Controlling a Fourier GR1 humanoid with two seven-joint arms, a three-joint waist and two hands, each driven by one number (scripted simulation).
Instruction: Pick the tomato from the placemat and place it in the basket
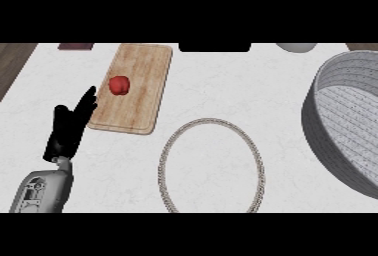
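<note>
Step in hand: approach and grasp of the tomato (119,85). The tomato lies on the upper half of a wooden board (133,90) that serves as the placemat; it rests near the board's left edge, well apart from the grey basket (325,135) at the right of the white surface (221,95). The left hand (68,131) sits just beside the board's lower left edge, fingers straight and extended toward the tomato, holding nothing; the right hand is not in view.

Procedure, as judged from this position:
1. Advance the hand up and slightly right until the tomato sits between thumb and fingers;
2. Keep the fingers spread until they flank the fruit; a round tomato is likely to roll if nudged;
3. Close, lift clear of the board, then carry across the rope ring (210,165) to the basket.
</note>
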